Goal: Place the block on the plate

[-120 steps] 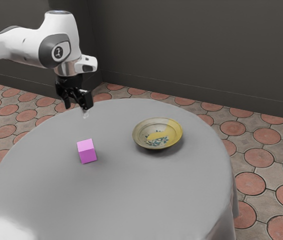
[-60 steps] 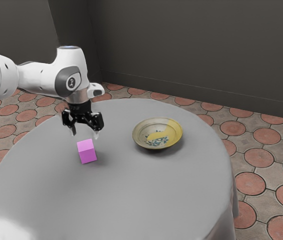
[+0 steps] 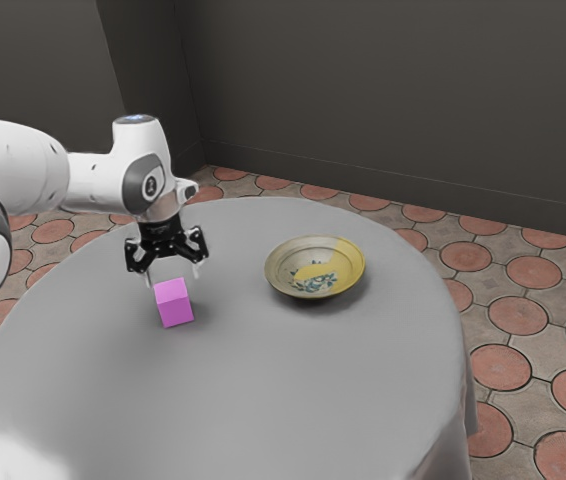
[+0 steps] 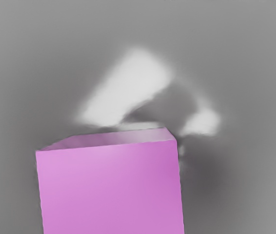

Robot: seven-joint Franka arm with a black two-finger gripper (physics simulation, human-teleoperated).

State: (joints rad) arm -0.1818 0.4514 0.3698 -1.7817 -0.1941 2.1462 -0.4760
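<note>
In the exterior view my black gripper is open, its fingers spread apart at the upper part of the pink block, which rests on the round table. Whether a finger touches it I cannot tell. From the wrist view the block looms large, close under my hand. The plate, a shallow yellow and cream dish with a blue floral pattern, stands on the table toward the exterior view's right of the block, with nothing on it.
A smooth grey cloth covers the round table, and its far edge curves behind the plate. Beyond lie a tiled floor and a dark wall.
From the exterior view's upper left, my gripper has come down to the block and my hand has turned, so both fingers now show spread. Block and plate have stayed put.
</note>
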